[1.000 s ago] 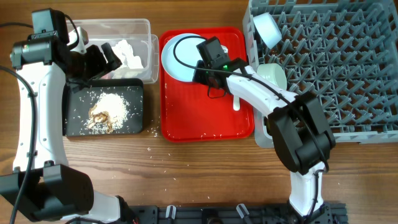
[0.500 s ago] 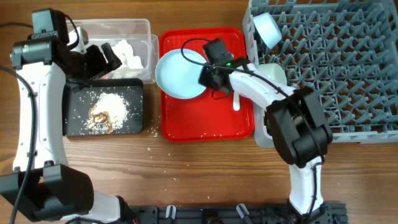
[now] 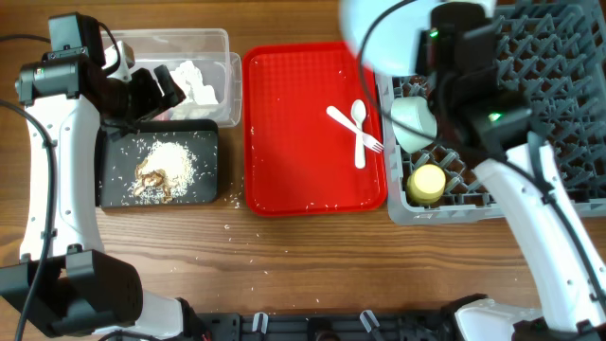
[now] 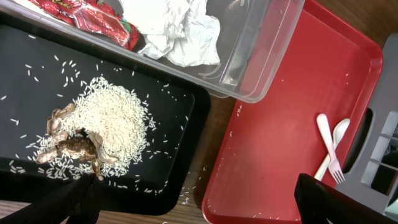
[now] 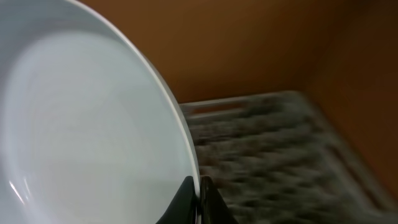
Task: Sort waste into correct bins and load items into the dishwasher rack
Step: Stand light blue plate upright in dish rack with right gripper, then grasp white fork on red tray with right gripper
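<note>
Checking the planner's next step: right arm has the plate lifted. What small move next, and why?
Probably carry the plate right, over the rack's free pegs, then lower it on edge. The right gripper pinches its rim, it hangs by the rack's left edge, and a bowl and yellow cup already sit there.

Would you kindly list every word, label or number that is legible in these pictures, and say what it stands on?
No text can be read.
The wrapper bears some pale print, but it is crumpled, partly cut off by the frame and too small to read.
</note>
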Controlling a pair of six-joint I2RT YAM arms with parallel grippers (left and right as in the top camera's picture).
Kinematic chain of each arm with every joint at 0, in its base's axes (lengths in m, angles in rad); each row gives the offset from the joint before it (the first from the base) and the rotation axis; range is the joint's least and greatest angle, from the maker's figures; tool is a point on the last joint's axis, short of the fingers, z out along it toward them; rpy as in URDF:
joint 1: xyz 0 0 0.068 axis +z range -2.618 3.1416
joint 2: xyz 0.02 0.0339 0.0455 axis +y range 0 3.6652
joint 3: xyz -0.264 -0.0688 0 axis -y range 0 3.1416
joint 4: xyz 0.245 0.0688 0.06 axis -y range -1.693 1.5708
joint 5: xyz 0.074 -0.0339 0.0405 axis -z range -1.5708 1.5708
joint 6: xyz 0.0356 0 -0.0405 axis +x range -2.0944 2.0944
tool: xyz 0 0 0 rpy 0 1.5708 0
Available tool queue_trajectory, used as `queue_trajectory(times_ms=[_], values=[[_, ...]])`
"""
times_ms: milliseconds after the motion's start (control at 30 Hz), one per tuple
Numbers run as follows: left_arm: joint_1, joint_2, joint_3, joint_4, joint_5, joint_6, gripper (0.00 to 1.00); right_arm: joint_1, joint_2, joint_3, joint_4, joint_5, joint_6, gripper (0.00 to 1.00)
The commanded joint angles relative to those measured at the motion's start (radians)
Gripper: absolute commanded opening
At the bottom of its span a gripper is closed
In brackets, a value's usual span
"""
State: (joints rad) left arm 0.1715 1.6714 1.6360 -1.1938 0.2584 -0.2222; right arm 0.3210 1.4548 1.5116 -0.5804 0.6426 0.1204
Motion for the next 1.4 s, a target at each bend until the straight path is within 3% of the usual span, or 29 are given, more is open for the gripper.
queue_trajectory(times_ms=[0, 100, 200, 267, 400, 433, 500, 533, 600, 700, 767, 833, 867, 900, 1000, 1100, 1167, 1367], values=[[0.003, -0.013, 0.013, 0.0, -0.006, 0.006, 1.0, -0.116, 0.064, 0.0, 0.026, 0.262, -0.24, 0.04], [0.003, -0.013, 0.013, 0.0, -0.006, 0.006, 1.0, -0.218, 0.196, 0.0, 0.22, 0.261, -0.511, 0.04], [0.003, -0.013, 0.013, 0.0, -0.006, 0.006, 1.0, -0.228, 0.336, 0.0, 0.426, 0.262, -0.769, 0.04], [0.003, -0.013, 0.013, 0.0, -0.006, 0.006, 1.0, -0.228, 0.409, 0.0, 0.49, 0.262, -0.838, 0.04], [0.003, -0.013, 0.013, 0.0, -0.006, 0.006, 1.0, -0.224, 0.521, 0.0, 0.506, 0.227, -0.823, 0.04], [0.003, -0.013, 0.013, 0.0, -0.006, 0.006, 1.0, -0.212, 0.536, 0.0, 0.475, 0.206, -0.779, 0.4], [0.003, -0.013, 0.013, 0.0, -0.006, 0.006, 1.0, -0.212, 0.525, 0.0, 0.444, 0.193, -0.67, 0.95], [0.003, -0.013, 0.013, 0.0, -0.006, 0.006, 1.0, -0.212, 0.511, 0.0, 0.422, 0.183, -0.648, 1.0], [0.003, -0.013, 0.013, 0.0, -0.006, 0.005, 1.0, -0.208, 0.456, 0.0, 0.336, 0.116, -0.608, 1.0], [0.003, -0.013, 0.013, 0.0, -0.006, 0.006, 1.0, -0.207, 0.285, 0.0, 0.104, -0.145, -0.36, 1.0], [0.003, -0.013, 0.013, 0.0, -0.006, 0.006, 1.0, -0.207, 0.171, 0.0, -0.008, -0.494, -0.154, 1.0], [0.003, -0.013, 0.013, 0.0, -0.006, 0.006, 1.0, -0.207, 0.113, 0.0, -0.012, -0.874, -0.008, 0.99], [0.003, -0.013, 0.013, 0.0, -0.006, 0.006, 1.0, -0.192, 0.116, 0.0, 0.003, -1.006, -0.008, 0.9], [0.003, -0.013, 0.013, 0.0, -0.006, 0.006, 1.0, -0.162, 0.127, 0.0, -0.005, -0.991, -0.009, 0.86], [0.003, -0.013, 0.013, 0.0, -0.006, 0.006, 1.0, 0.003, 0.22, 0.0, -0.079, -0.755, 0.018, 0.86], [0.003, -0.013, 0.013, 0.0, -0.006, 0.006, 1.0, 0.126, 0.344, 0.0, -0.156, -0.579, 0.201, 0.85], [0.003, -0.013, 0.013, 0.0, -0.006, 0.006, 1.0, 0.145, 0.437, 0.0, -0.195, -0.538, 0.303, 0.82], [0.003, -0.013, 0.013, 0.0, -0.006, 0.006, 1.0, 0.143, 0.646, 0.0, -0.214, -0.473, 0.286, 0.79]])
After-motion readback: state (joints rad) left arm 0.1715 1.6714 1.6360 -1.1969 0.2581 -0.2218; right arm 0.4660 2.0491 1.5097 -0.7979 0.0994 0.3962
